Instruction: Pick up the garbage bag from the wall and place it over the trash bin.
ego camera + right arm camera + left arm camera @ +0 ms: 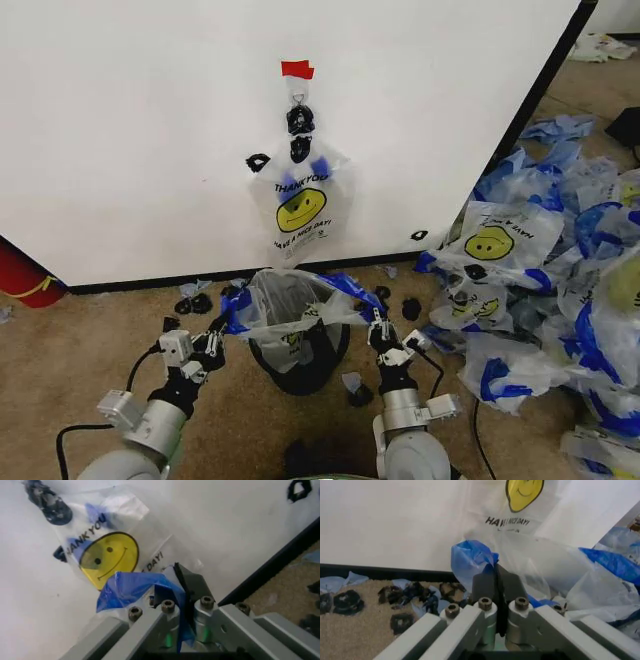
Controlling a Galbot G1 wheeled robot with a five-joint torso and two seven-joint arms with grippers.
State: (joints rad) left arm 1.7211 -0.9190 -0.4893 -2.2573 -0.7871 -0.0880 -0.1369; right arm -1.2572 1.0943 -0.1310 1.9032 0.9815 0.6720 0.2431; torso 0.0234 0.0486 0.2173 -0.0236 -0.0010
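Garbage bag (290,305) stretched above trash bin (300,360), both grippers' fingers clamped on its edges

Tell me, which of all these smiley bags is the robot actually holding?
The garbage bag held above the trash bin: the left gripper and right gripper pinch its blue edges. Another hangs on the wall; others lie heaped.

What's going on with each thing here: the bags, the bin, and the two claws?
Bag over bin: stretched open above the rim, blue handles pinched on both sides.
Trash bin: upright, not yet lined.
Bag on wall: hanging from the hook.
Left gripper: shut on a handle.
Right gripper: shut on a handle.
Bag pile: heaped on floor.
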